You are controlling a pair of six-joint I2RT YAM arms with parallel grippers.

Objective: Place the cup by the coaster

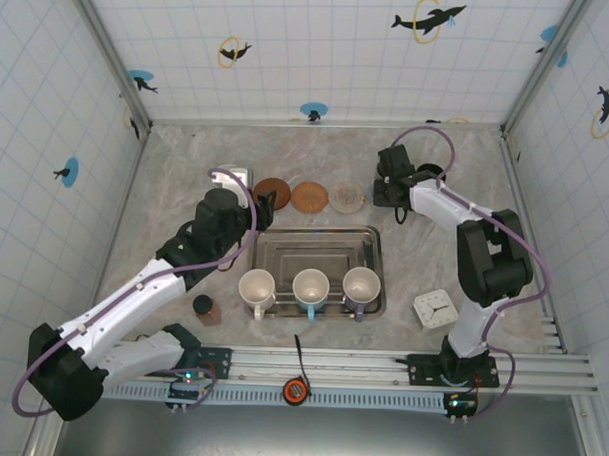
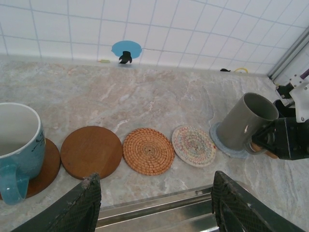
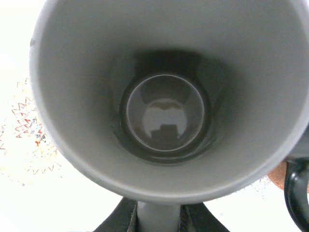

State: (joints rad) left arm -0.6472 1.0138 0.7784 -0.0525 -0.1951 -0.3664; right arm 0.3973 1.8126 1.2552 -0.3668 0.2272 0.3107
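Marble tabletop [image 2: 159, 96]; left wrist shows cup [image 2: 244, 121] on coaster [image 2: 217, 138].

I am looking into a robot test room, a sort of lab dressed up a bit like a kitchen. Two robot arms, the left arm [image 1: 132, 302] and the right arm [image 1: 483, 264], are bolted to a metal rail [image 1: 380, 366] at the near edge of a table [image 1: 176, 174] with a top that looks like marble. The walls [image 1: 321, 48] are white sheets with a grid of squares like tiles, and they have stickers on them, like a dolphin [image 1: 430, 17] in a yellow ring. On the table I see kitchen things: a metal tray [image 1: 319, 236], white cups [image 1: 310, 285], a row of round coasters [image 1: 309, 196], a grey cup [image 2: 246, 121] and a small white clock [image 1: 436, 309]. A tape measure [image 1: 295, 389] lies on the rail
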